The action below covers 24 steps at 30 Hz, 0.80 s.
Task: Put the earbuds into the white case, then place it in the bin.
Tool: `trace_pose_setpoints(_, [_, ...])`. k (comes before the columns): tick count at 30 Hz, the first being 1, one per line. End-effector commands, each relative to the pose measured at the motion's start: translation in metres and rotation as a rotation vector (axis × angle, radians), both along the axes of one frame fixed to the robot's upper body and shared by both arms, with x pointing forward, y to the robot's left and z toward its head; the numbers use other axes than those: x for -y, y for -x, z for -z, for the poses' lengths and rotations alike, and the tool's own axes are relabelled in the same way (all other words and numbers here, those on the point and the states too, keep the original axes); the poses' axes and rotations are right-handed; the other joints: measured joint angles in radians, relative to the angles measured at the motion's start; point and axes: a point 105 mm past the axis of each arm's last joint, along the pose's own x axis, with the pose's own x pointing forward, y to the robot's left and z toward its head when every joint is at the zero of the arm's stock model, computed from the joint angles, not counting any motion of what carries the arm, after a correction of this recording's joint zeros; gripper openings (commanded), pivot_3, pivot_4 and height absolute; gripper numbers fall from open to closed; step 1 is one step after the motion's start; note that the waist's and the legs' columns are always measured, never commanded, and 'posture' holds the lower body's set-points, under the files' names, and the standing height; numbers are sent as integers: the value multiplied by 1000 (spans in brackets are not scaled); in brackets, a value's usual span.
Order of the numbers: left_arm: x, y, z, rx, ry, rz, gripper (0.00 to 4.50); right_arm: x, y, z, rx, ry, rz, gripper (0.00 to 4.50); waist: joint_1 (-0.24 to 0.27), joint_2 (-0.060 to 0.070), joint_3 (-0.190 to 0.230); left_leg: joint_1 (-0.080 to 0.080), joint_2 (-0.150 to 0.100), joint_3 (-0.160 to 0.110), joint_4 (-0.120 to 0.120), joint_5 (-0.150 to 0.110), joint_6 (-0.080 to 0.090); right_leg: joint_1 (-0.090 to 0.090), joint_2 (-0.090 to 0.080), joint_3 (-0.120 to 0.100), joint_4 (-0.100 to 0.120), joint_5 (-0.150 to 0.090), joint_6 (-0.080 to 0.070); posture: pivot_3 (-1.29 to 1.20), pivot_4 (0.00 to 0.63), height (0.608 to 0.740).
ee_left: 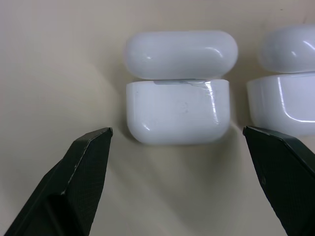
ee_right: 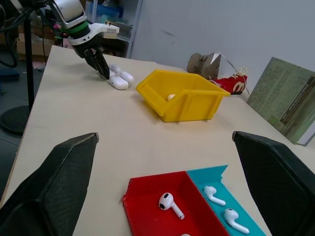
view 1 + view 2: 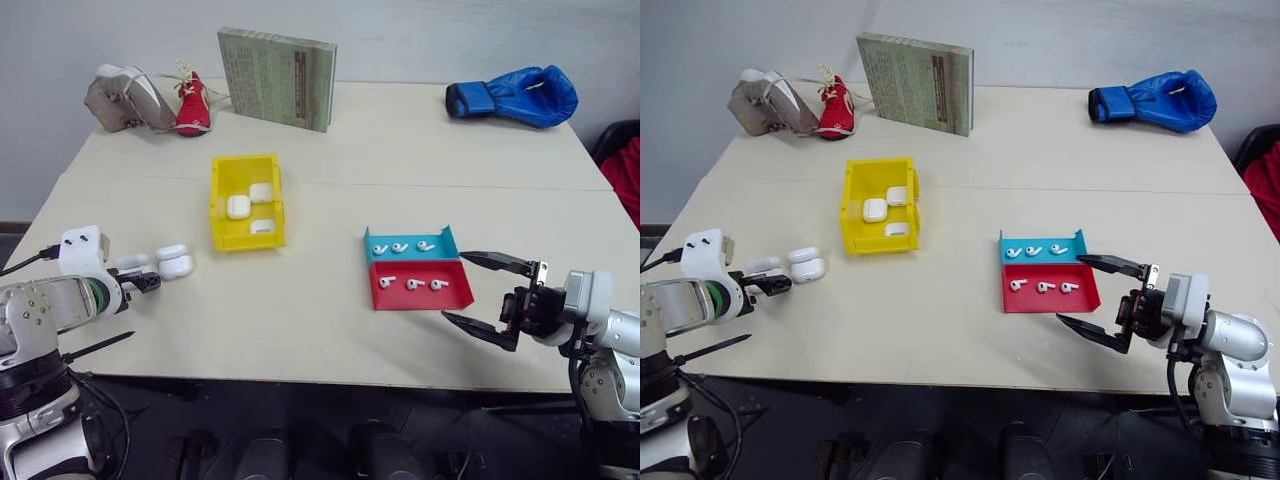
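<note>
Here, the small glossy white hinged-lid case point(image 1: 177, 110) is light, rigid and slippery; grip its flat sides. Left gripper point(image 1: 177, 182) fingers spread, empty; right gripper point(image 3: 495, 300) likewise.

My left gripper point(image 3: 140, 275) sits low at the near left of the counter point(image 3: 300, 330), wrist bent so it points forward and down, its two black fingers point(image 1: 74, 182) spread wide apart with nothing between them. My right gripper point(image 3: 495, 295) hangs at the near right edge, forearm coming in from the right and the wrist turned so it points roughly level toward my left. Its fingers point(image 3: 500, 262) are spread wide too, one above the other, and hold nothing.
</note>
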Motion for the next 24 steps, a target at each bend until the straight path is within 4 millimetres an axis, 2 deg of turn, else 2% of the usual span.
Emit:
trace_pose_setpoints(1, [-4, -8, -5, 36, -22, -25, 4476, -7, 4, -8, 31, -9, -5, 4500, 7, 0, 0, 0, 0, 0, 0, 0, 0, 0, 0, 0, 0, 0, 0, 0, 150, 740])
trace_pose_setpoints(16, [8, -26, 8, 39, 13, -34, 4476, -22, 3, -22, 39, -22, 17, 4500, 17, 0, 0, 0, 0, -1, 1, 2, -3, 0, 0, -1, 0, 0, 0, 0, 150, 740])
trace_pose_setpoints(20, [20, -20, 14, 32, 34, -61, 4476, -19, 2, -21, 42, -23, 30, 4500, 23, 1, 0, 0, 0, -1, 1, 3, -3, 0, 0, -1, 0, 0, 0, 0, 150, 740])
trace_pose_setpoints(24, [23, -15, 17, 39, 32, -99, 4476, -18, 1, -18, 36, -25, 35, 4500, 29, 0, 0, 0, 0, -1, 0, 2, -3, 0, 0, -1, 1, 0, 0, 0, 150, 740])
